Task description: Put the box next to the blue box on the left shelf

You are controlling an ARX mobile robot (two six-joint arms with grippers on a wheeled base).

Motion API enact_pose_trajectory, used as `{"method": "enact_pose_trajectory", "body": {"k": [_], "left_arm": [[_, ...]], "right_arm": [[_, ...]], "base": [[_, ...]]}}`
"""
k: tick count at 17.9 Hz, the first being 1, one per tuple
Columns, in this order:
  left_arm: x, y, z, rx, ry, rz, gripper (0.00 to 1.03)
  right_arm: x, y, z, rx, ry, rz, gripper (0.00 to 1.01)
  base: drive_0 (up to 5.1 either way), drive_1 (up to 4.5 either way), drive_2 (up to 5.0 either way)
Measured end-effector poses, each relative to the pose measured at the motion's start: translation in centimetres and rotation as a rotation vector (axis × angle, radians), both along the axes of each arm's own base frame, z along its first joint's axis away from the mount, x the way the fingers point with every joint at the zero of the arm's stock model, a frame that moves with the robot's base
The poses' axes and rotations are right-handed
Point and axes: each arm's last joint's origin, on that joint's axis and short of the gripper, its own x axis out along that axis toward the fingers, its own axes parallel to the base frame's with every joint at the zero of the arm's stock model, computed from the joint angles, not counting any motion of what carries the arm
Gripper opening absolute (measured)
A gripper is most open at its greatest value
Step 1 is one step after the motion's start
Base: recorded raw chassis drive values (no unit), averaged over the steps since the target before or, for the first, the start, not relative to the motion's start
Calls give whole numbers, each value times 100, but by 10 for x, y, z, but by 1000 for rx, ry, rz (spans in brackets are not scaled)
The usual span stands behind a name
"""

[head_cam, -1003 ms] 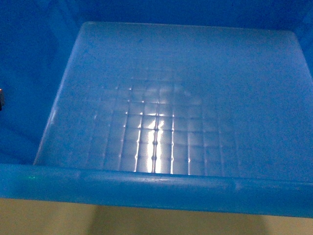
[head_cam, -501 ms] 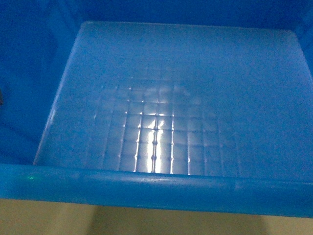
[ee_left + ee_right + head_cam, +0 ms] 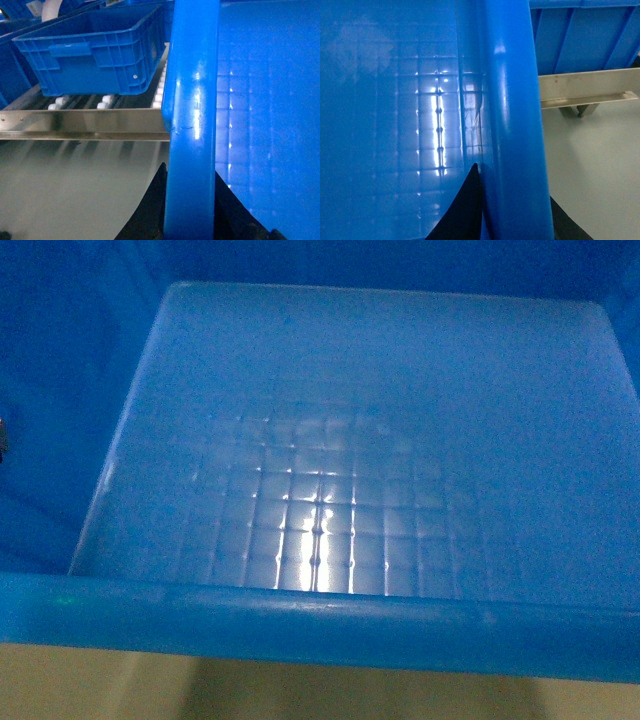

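The box (image 3: 380,440), a bright blue crate with a grid-embossed floor, fills the head view, its near rim low in the frame. My left gripper (image 3: 189,170) is shut on the box's left rim (image 3: 192,90), one black finger (image 3: 150,210) outside the wall and one inside. My right gripper (image 3: 512,182) is shut on the right rim (image 3: 507,75), again with a finger (image 3: 460,210) on each side. Another blue box (image 3: 95,50) rests on the left shelf's white rollers (image 3: 105,102), just left of the held box's far end.
The shelf's steel front rail (image 3: 85,125) runs across ahead of the left gripper. A further blue crate (image 3: 585,40) sits above a metal rail (image 3: 585,87) to the right. Pale floor (image 3: 595,165) lies below the box.
Almost nothing: the light reflections on the box floor sit slightly lower in the head view. Both grips are unchanged.
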Motion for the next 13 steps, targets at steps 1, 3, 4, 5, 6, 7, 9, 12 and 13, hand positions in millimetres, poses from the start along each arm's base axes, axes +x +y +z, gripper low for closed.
{"method": "enact_pose_trajectory", "body": {"k": [1, 3, 4, 5, 6, 7, 9, 12, 13], "left_arm": [[0, 0, 0, 2, 3, 1, 13], [0, 0, 0, 0, 0, 0, 13], [0, 0, 0, 1, 2, 0, 13], [0, 0, 0, -1, 2, 0, 13], [0, 0, 0, 2, 2, 1, 13], [0, 0, 0, 0, 1, 1, 13], [0, 0, 0, 1, 2, 1, 13], [0, 0, 0, 2, 3, 0, 13], [0, 0, 0, 1, 2, 1, 13]], "right_arm": [[0, 0, 0, -1, 1, 0, 16], [0, 0, 0, 0, -1, 0, 16], [0, 0, 0, -1, 3, 0, 16], [0, 0, 0, -1, -1, 0, 16], [0, 0, 0, -1, 1, 0, 16], [0, 0, 0, -1, 1, 0, 16], [0, 0, 0, -1, 1, 0, 16], [0, 0, 0, -1, 2, 0, 16], [0, 0, 0, -1, 0, 0, 16]], "base": [[12, 421, -397], [12, 421, -397], [12, 421, -397], [12, 421, -397], [12, 421, -397], [12, 421, -397], [12, 421, -397], [12, 421, -397], [12, 421, -397]]}}
